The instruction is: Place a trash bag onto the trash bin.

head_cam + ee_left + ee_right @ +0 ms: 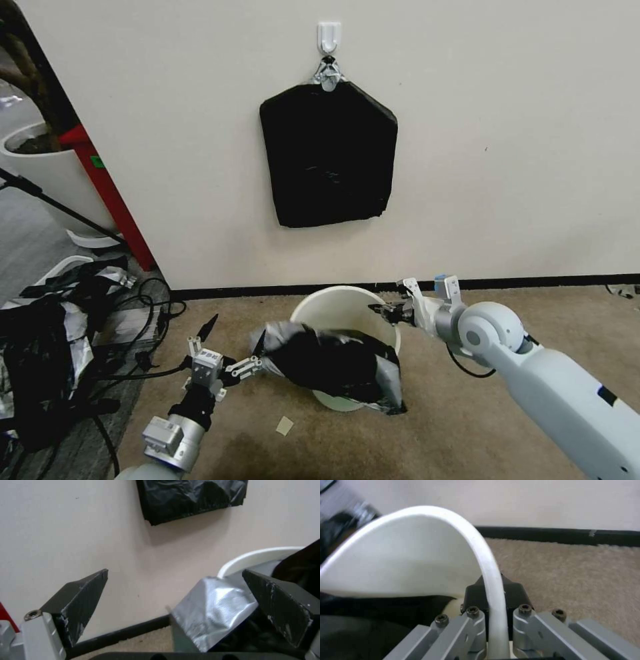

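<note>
While the bin sat tipped toward the robot, this was the layout, biggest item first:

Room: plain cream wall (pixel 507 133) with a black skirting strip; a red post and a big white plant pot (pixel 47 173) stood at the robot's far left.
Floor: beige carpet (pixel 507 313), changing to a grey surface on the left, where cables and a large black-and-silver plastic heap (pixel 47 347) lay.
Wall pad: flat five-sided black pad of bags (pixel 328 157) hung from a white hook (pixel 329 35), directly above the bin, probably so a fresh bag could be pulled straight down.
Trash bin (pixel 337 310): on the carpet close to the wall, mouth tilted toward the robot, rim bare at the back. Tilt looked deliberate, to open the mouth for bagging.
Trash bag (pixel 333 363): crumpled, black side out with a silver corner at its left end, draped across the bin's front rim and spilling onto the carpet. Not yet seated around the rim.
Right gripper (pixel 393 310): jaws clamped on the bin's right rim, one finger inside and one outside; my read is that it was steadying the bin.
Left gripper (pixel 230 357): low over the carpet, jaws spread wide, holding nothing, silver corner between the fingers and just beside the right finger. Looked lined up to pinch that edge.
</note>
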Robot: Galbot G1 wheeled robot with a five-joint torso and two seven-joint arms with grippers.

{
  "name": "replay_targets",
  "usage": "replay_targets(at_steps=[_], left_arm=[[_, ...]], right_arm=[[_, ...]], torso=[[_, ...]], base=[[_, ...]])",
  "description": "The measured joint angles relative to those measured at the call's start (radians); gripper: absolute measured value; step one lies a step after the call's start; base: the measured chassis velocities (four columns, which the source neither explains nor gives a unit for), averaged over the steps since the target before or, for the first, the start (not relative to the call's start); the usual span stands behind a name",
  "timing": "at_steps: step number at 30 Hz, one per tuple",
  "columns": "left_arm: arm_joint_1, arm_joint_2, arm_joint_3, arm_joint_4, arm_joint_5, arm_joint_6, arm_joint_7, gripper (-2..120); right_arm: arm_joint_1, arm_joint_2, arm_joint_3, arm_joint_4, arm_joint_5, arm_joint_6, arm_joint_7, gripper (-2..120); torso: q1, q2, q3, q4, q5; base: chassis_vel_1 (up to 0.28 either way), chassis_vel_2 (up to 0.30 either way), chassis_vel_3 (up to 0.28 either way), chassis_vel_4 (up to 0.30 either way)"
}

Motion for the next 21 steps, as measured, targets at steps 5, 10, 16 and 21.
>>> replay_targets(at_steps=[5, 10, 16, 21], left_arm=[[0.000, 0.001, -0.007, -0.008, -0.013, 0.005, -0.005, 100], [-0.001, 0.002, -0.013, -0.010, -0.024, 0.013, -0.007, 100], [-0.005, 0.002, -0.009, -0.010, -0.025, 0.021, -0.008, 100], [-0.007, 0.002, -0.004, -0.013, -0.024, 0.024, -0.008, 100]], right_arm=[[-0.071, 0.098, 0.039, 0.050, 0.130, 0.077, 0.367, 7], [-0.151, 0.188, 0.073, 0.105, 0.181, 0.159, 0.582, 7], [-0.208, 0.251, 0.080, 0.147, 0.171, 0.245, 0.698, 7], [-0.244, 0.325, 0.082, 0.130, 0.087, 0.378, 0.718, 7]], torso=[[0.000, 0.000, 0.000, 0.0001, 0.0001], [0.000, 0.000, 0.000, 0.0001, 0.0001], [0.000, 0.000, 0.000, -0.0001, 0.0000], [0.000, 0.000, 0.000, 0.0000, 0.0000]], base=[[0.000, 0.000, 0.000, 0.000], [0.000, 0.000, 0.000, 0.000], [0.000, 0.000, 0.000, 0.000], [0.000, 0.000, 0.000, 0.000]])
